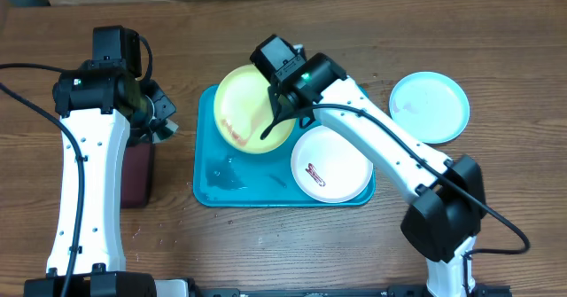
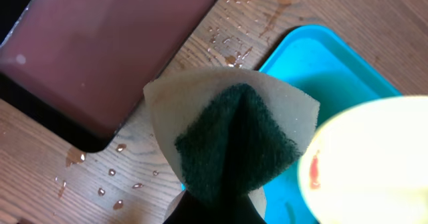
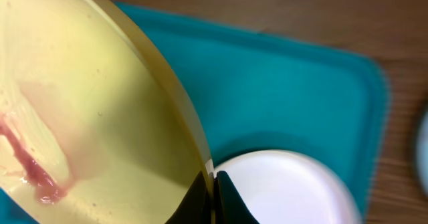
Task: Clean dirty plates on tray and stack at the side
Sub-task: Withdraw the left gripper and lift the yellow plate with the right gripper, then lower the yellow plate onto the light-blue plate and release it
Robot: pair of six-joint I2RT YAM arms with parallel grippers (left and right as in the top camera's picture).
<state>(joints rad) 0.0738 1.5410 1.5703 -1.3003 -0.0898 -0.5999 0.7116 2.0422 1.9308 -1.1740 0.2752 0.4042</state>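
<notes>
My right gripper [image 1: 270, 124] is shut on the rim of the yellow-green plate [image 1: 248, 106] and holds it tilted over the teal tray [image 1: 213, 186]. Its red-brown smear shows in the right wrist view [image 3: 27, 164], with the jaws [image 3: 212, 190] pinching the rim. The white plate [image 1: 332, 164], with a red smear, lies on the tray's right side. The light blue plate [image 1: 430, 106] lies on the table right of the tray. My left gripper [image 1: 159, 120] is shut on a folded sponge [image 2: 234, 140], tan with a dark green pad, left of the tray.
A dark maroon tray [image 1: 135, 173] with a black rim sits under the left arm, also seen in the left wrist view [image 2: 100, 50]. Water drops lie on the wood [image 2: 107, 184] and on the teal tray's floor [image 1: 221, 175].
</notes>
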